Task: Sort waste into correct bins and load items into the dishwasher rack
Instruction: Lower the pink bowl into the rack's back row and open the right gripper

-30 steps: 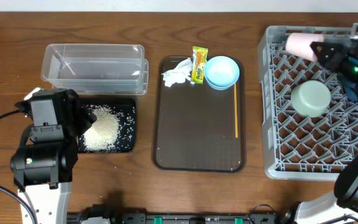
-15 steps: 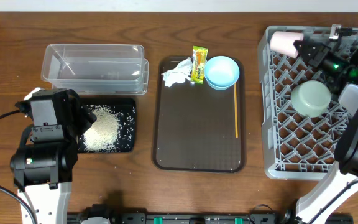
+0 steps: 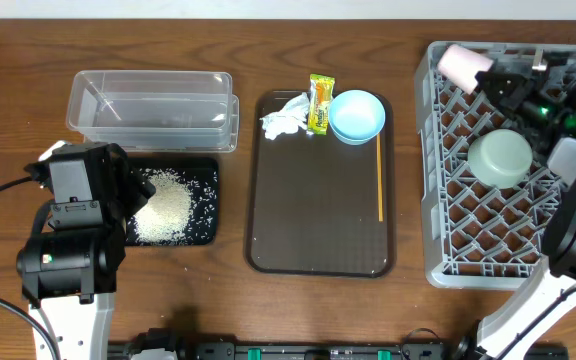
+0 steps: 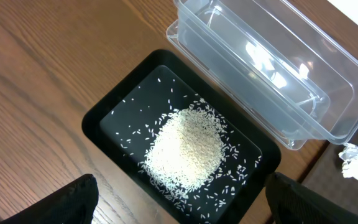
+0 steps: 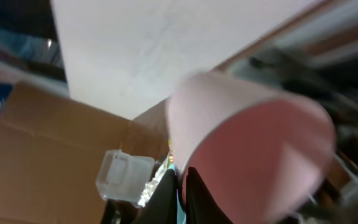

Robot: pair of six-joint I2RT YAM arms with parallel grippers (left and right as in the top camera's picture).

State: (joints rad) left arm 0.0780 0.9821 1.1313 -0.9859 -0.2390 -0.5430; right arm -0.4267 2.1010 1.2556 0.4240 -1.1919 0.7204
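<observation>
My right gripper [image 3: 490,78] is shut on the rim of the small pink cup [image 3: 461,62], which lies tilted over the far left corner of the grey dishwasher rack [image 3: 448,230]. In the right wrist view the two fingertips [image 5: 166,196] pinch the cup's wall [image 5: 253,155]. An upturned mint bowl [image 3: 499,157] rests in the rack. My left gripper [image 4: 182,202] hangs open above the black tray [image 4: 104,118], which holds a heap of rice [image 4: 188,146]. The clear container [image 3: 153,108] stands behind that tray.
The brown serving tray [image 3: 318,230] in the middle carries a light-blue bowl [image 3: 357,115], a yellow-green wrapper [image 3: 320,104], a crumpled tissue [image 3: 284,118] and an orange stick [image 3: 380,178]. The right arm reaches over the rack's right side.
The right gripper has carried the pink cup leftward along the rack's far edge toward its left corner. The left arm has stayed still.
</observation>
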